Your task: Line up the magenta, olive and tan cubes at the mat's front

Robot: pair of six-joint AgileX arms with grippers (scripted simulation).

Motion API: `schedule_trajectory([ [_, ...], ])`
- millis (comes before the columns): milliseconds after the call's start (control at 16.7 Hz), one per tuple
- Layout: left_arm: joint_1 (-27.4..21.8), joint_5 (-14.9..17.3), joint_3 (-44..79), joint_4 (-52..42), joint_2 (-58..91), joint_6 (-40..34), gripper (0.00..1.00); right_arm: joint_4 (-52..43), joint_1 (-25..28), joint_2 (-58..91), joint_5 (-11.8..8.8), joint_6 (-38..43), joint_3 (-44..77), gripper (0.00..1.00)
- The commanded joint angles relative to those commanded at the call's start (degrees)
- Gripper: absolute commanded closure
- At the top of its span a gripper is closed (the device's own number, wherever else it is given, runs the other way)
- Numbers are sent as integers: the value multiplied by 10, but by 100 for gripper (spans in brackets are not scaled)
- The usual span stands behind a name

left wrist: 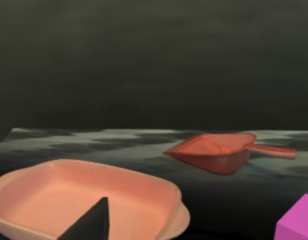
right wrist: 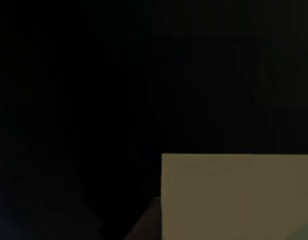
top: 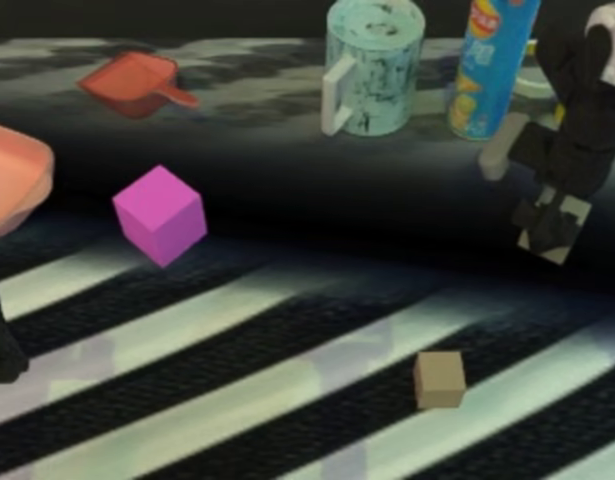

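Observation:
The magenta cube (top: 159, 215) stands at the left on the dark back part of the striped mat (top: 237, 330); its corner shows in the left wrist view (left wrist: 296, 222). At the front right, the small tan cube (top: 439, 379) rests on a pale stripe. My right gripper (top: 552, 225) is at the right edge, pointing down, shut on the olive cube (top: 573, 213), which its fingers mostly hide. The right wrist view is dark apart from one olive cube face (right wrist: 234, 195). My left arm (top: 1, 345) is parked at the left edge, gripper open and holding nothing.
A pink dish (top: 12, 185) sits at the left edge just ahead of my left arm. At the back stand a red scoop (top: 132, 82), a mint mug (top: 372, 65) and a blue chip can (top: 492, 60) close to my right arm.

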Motion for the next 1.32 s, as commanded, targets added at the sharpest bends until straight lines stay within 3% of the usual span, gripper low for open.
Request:
schedule_trajectory([
  [480,0,0,0,0,0,0,0,-12,1,-16,-6,6,2,100],
  [960,0,0,0,0,0,0,0,-138,6,-49,-6,5,92,100],
  [1320,0,0,0,0,0,0,0,-146,5,-51,-6,6,98,100],
])
